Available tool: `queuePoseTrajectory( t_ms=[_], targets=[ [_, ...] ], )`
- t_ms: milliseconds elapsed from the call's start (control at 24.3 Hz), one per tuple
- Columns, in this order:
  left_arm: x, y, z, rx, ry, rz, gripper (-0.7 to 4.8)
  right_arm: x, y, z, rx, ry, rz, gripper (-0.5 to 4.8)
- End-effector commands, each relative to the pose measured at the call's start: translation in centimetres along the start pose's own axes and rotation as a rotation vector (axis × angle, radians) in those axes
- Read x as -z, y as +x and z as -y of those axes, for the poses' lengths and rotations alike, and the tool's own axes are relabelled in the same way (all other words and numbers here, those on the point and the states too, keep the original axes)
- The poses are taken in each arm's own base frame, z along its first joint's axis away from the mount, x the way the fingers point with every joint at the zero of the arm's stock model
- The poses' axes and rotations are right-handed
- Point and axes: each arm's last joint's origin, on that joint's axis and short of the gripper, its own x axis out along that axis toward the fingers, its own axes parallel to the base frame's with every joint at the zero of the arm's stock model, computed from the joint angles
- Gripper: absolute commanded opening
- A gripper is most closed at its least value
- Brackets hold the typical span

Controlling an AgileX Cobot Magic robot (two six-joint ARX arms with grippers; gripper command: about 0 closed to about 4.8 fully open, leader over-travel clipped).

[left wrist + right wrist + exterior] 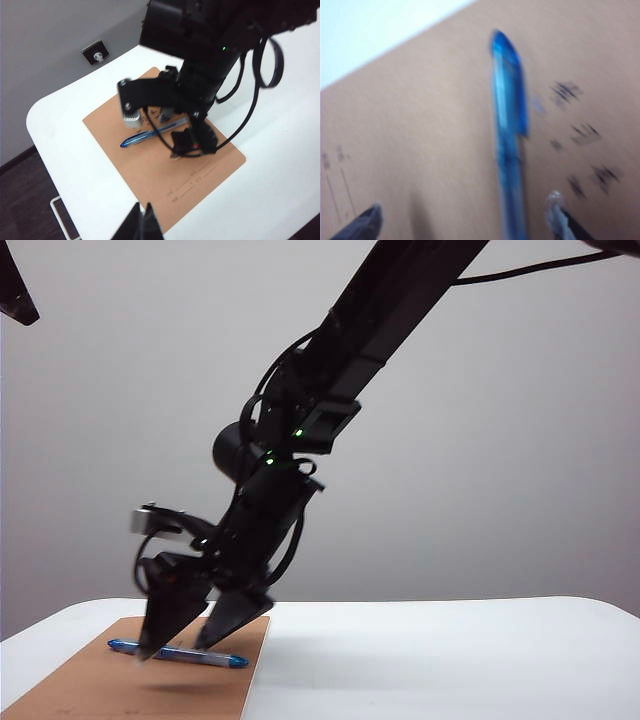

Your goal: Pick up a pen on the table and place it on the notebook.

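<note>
— Pen point(180, 654) lay flat on the notebook point(90, 695); my right gripper point(190, 638) straddled it, fingers spread wide, gripping nothing.

— Next?

— I reckoned a straight lift, no nudging. Left gripper point(141, 226) hung back above the table point(450, 660), tips together. Wrist picture blurred; cover print unreadable.

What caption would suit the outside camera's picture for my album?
The right gripper, jaws open, stands over the blue pen lying on the brown notebook on a white table.
</note>
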Motion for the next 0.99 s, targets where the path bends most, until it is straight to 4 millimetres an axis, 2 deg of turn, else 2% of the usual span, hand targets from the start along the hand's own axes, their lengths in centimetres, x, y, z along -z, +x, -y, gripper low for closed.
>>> queuePoseTrajectory(
  t_ms=[41, 123, 247, 288, 329, 411, 534, 575, 617, 740, 863, 945, 986],
  targets=[
    [-0.1, -0.1, 0.0, 0.001, 0.002, 0.016, -0.05, -1.1, -3.0, -0.1, 0.040, -0.001, 0.014, 4.79],
    [-0.2, -0.1, 0.0, 0.000, 0.002, 0.020, -0.05, -1.4, -4.6, -0.1, 0.064, -0.006, 0.013, 4.79],
    [-0.3, -0.1, -0.1, -0.004, 0.003, 0.031, -0.05, -2.0, -8.4, 0.3, 0.118, 0.014, 0.034, 4.79],
    [-0.4, -0.1, -0.1, -0.010, 0.003, 0.036, -0.05, -2.1, -9.8, 0.5, 0.129, 0.023, 0.045, 4.64],
    [-0.5, -0.1, -0.2, -0.017, 0.001, 0.046, -0.05, -2.3, -12.5, 0.8, 0.150, 0.046, 0.074, 3.79],
    [-0.6, -0.1, -0.3, -0.042, -0.008, 0.058, -0.05, -2.3, -16.2, 1.1, 0.169, 0.090, 0.123, 2.52],
    [-1.0, -0.2, -0.5, -0.106, -0.012, 0.085, -0.05, -2.2, -21.5, 1.4, 0.195, 0.153, 0.218, 1.54],
    [-1.3, -0.3, -0.8, -0.170, -0.028, 0.110, -0.05, -2.1, -24.8, 1.4, 0.240, 0.172, 0.285, 0.75],
    [-1.5, -0.4, -1.0, -0.205, -0.037, 0.127, -0.05, -2.0, -26.5, 1.4, 0.268, 0.167, 0.325, 0.53],
    [-2.0, -1.0, -1.7, -0.285, -0.084, 0.207, -0.05, -1.6, -32.2, 0.9, 0.368, 0.145, 0.471, 0.10],
    [-2.2, -1.7, -2.2, -0.314, -0.121, 0.274, -0.05, -0.7, -36.5, 0.1, 0.447, 0.145, 0.584, -0.05],
    [-2.1, -2.3, -2.6, -0.344, -0.133, 0.297, -0.05, 0.2, -39.2, -0.8, 0.505, 0.136, 0.649, -0.05],
    [-1.8, -3.0, -2.9, -0.358, -0.145, 0.315, -0.05, 1.4, -41.5, -2.3, 0.564, 0.118, 0.701, -0.05]
  ],
)
